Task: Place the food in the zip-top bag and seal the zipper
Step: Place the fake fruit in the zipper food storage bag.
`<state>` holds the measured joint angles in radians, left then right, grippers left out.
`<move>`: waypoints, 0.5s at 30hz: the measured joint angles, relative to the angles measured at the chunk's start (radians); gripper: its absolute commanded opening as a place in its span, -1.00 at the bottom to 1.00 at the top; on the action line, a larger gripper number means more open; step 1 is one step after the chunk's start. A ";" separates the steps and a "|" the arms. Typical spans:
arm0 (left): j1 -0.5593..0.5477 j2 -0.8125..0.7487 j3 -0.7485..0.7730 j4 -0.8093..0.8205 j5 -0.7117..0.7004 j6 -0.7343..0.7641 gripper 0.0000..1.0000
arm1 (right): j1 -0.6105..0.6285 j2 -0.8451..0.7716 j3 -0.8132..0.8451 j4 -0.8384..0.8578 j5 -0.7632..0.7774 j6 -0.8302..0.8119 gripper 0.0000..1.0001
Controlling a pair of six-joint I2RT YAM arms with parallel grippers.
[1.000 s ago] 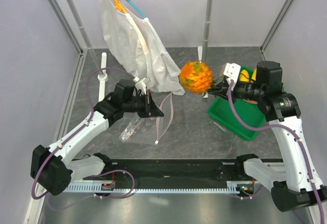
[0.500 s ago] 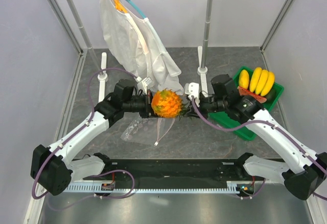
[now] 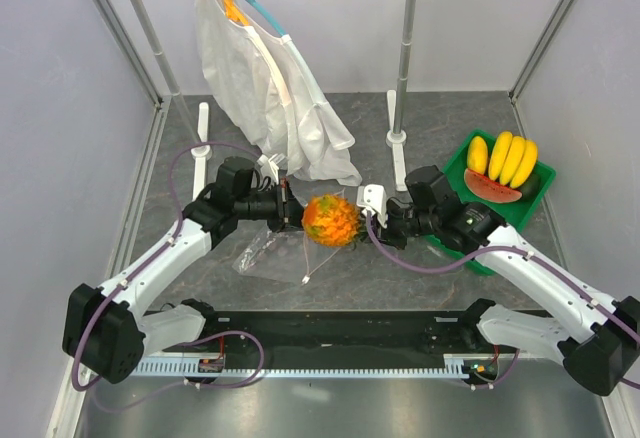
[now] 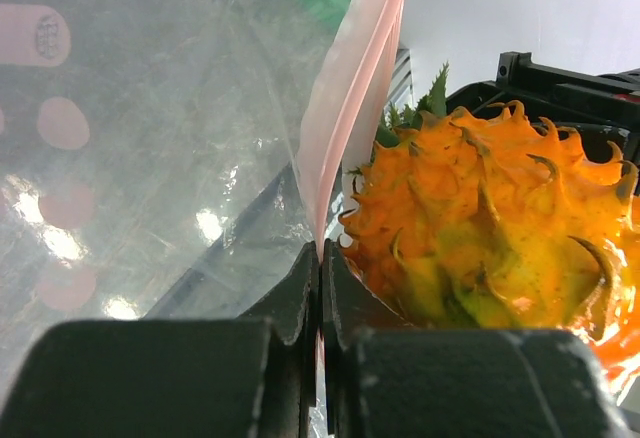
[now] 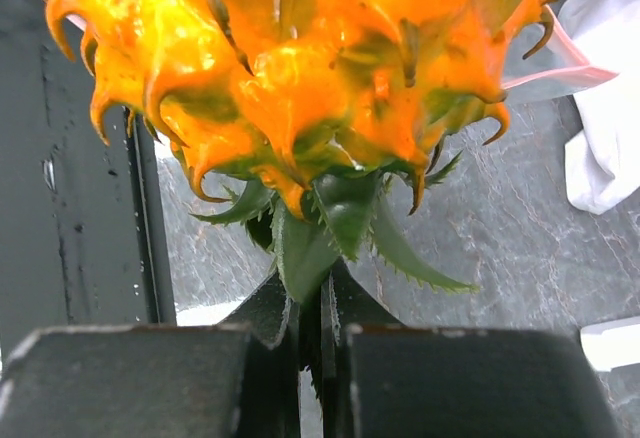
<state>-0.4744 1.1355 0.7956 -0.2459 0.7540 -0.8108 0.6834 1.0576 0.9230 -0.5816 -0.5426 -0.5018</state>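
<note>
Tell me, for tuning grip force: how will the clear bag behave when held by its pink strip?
Probably floppy: the zip-top bag hangs creased from the left gripper, pinched at its zipper. Likely light, since one pinch holds up its mouth. It may buckle against the pineapple.

Centre of the bench: pineapple (image 3: pixel 331 220) between left tool (image 3: pixel 294 215) and right tool (image 3: pixel 362 222), bag (image 3: pixel 262 253) just left; bananas (image 3: pixel 503 160) and watermelon (image 3: pixel 492 189) in tray (image 3: pixel 543 176) at right edge.

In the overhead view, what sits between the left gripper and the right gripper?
The pineapple, as the top view shows. The right gripper pinches its leaves, and the left gripper pinches the edge of the zip-top bag beside it.
</note>
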 measured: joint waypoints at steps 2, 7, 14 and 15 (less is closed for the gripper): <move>0.002 0.000 0.000 0.002 0.000 0.000 -0.96 | 0.000 0.000 0.000 -0.008 0.010 -0.013 -1.00; 0.010 0.000 0.000 -0.005 -0.005 0.000 -0.96 | 0.023 0.025 0.003 -0.063 0.043 -0.080 -1.00; 0.020 0.002 0.000 -0.005 -0.017 0.000 -0.96 | 0.097 0.101 0.015 -0.179 0.124 -0.172 -1.00; 0.021 0.002 0.000 -0.003 -0.011 -0.002 -0.96 | 0.104 0.115 0.016 -0.201 0.141 -0.178 -1.00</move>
<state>-0.4538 1.1374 0.7956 -0.2489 0.7425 -0.8131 0.7876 1.1725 0.9390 -0.7822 -0.4019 -0.6796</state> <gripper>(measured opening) 0.023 0.057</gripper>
